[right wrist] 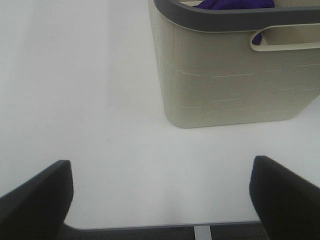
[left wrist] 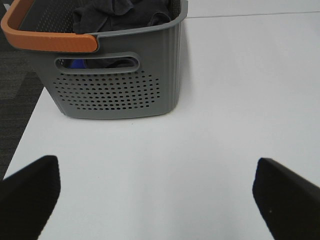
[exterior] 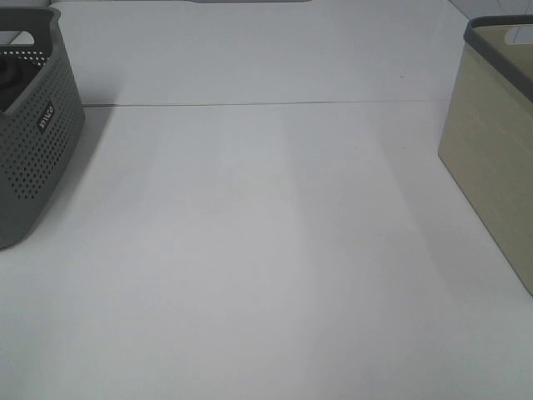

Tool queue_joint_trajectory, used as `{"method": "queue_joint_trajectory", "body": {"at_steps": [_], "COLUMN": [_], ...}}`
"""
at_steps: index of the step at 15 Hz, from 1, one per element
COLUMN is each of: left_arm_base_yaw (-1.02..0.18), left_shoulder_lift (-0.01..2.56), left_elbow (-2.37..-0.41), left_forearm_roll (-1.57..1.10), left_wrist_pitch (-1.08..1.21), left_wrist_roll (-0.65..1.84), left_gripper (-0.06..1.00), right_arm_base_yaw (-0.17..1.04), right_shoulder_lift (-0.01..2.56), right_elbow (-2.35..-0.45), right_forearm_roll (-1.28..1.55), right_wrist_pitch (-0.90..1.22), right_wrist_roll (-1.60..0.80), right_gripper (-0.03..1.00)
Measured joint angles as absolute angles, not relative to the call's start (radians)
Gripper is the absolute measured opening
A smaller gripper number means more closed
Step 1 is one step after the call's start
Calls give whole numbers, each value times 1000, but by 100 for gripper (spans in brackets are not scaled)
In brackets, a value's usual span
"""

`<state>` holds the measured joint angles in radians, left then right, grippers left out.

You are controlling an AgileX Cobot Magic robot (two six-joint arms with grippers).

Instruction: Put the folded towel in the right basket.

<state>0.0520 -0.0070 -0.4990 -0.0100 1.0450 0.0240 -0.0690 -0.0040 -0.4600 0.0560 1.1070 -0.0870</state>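
The right basket [exterior: 491,158] is beige with a dark grey rim and stands at the right edge of the table; it also shows in the right wrist view [right wrist: 235,70]. A purple cloth [right wrist: 235,4], likely the towel, lies inside it, mostly hidden by the rim. My right gripper [right wrist: 160,200] is open and empty, over the table edge a short way from the basket. My left gripper [left wrist: 155,200] is open and empty, facing the grey basket [left wrist: 115,75]. Neither gripper shows in the exterior high view.
The grey perforated basket [exterior: 33,133] with an orange handle [left wrist: 45,37] stands at the left edge and holds dark cloths [left wrist: 120,12]. The white table [exterior: 266,250] lies between the baskets. Dark floor [left wrist: 15,75] shows beyond the table's left side.
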Motion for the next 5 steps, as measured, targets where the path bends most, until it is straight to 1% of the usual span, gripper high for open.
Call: {"method": "queue_joint_trajectory", "body": {"at_steps": [3, 5], "left_arm_base_yaw": [52, 52], "left_shoulder_lift": [-7, -7], "left_elbow": [-499, -499], "left_forearm_roll": [-10, -10], "left_wrist_pitch": [1045, 1045], "left_wrist_roll": [24, 24], "left_gripper": [99, 99], "right_arm_base_yaw": [-31, -31], "right_shoulder_lift": [-4, -4], "right_elbow": [-460, -460], "right_forearm_roll": [56, 56], "right_wrist_pitch": [1107, 1106], "right_wrist_roll": [-87, -86], "right_gripper": [92, 92]}}
